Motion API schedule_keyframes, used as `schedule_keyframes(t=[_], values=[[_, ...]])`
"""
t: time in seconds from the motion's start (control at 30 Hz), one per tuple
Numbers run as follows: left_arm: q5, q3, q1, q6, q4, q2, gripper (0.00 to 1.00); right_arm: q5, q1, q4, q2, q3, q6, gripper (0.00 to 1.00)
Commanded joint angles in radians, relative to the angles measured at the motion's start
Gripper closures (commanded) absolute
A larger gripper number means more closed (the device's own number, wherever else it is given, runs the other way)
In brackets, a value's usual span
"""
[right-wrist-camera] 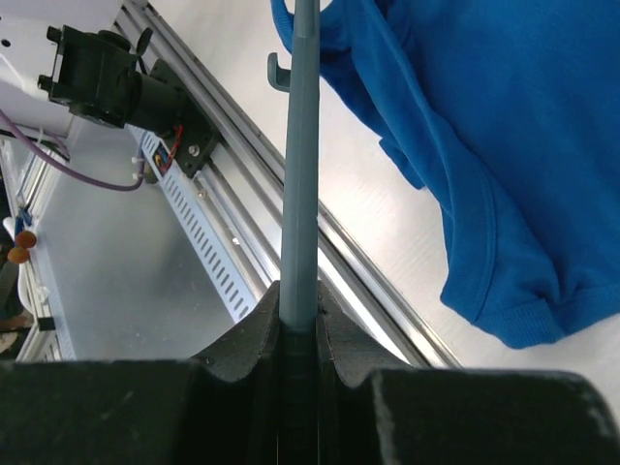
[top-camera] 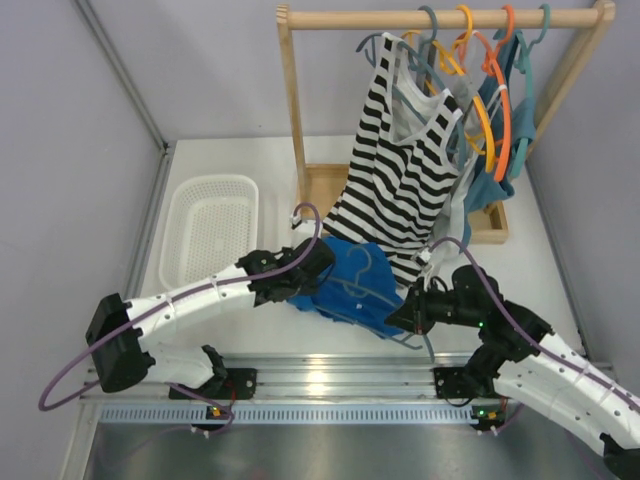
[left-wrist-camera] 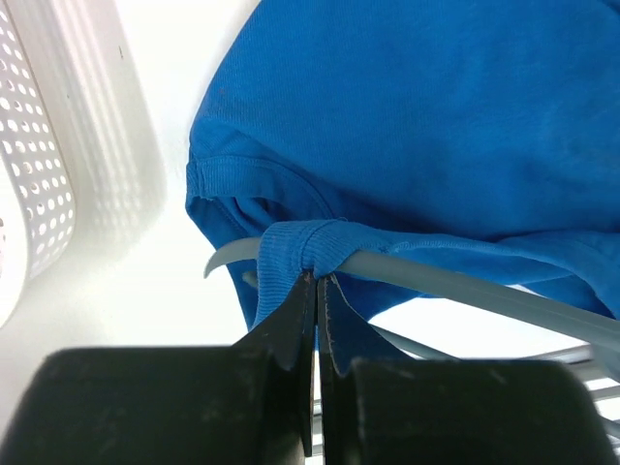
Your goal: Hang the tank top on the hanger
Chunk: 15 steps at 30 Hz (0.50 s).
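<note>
The royal-blue tank top [top-camera: 345, 290] lies crumpled on the table between my two grippers, partly draped over the slate-blue hanger [top-camera: 362, 272]. My left gripper [top-camera: 318, 262] is shut on the top's strap hem [left-wrist-camera: 295, 250], which wraps over one hanger arm [left-wrist-camera: 465, 287]. My right gripper [top-camera: 405, 315] is shut on the hanger's straight bar [right-wrist-camera: 299, 174], which runs away from the jaws to a small notch end. The top hangs to the right of that bar in the right wrist view [right-wrist-camera: 504, 145].
A white perforated basket [top-camera: 210, 235] stands at the left. A wooden rack [top-camera: 440, 18] at the back holds the striped top [top-camera: 400, 180], an orange hanger [top-camera: 500, 110], a yellow hanger [top-camera: 478, 110] and a teal top [top-camera: 490, 185]. A metal rail [top-camera: 330, 375] runs along the near edge.
</note>
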Motion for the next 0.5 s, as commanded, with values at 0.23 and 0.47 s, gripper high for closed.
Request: schedule_keyframes(t=[0.23, 0.47], values=[[0.024, 0.102, -0.004, 0.073, -0.036, -0.084, 1.0, -0.056, 0.011, 0.403, -0.01, -0.09, 0.037, 1.0], [0.05, 0.15, -0.004, 0.101, -0.026, -0.097, 1.0, -0.02, 0.019, 0.599, 0.02, -0.157, 0.046, 1.0]])
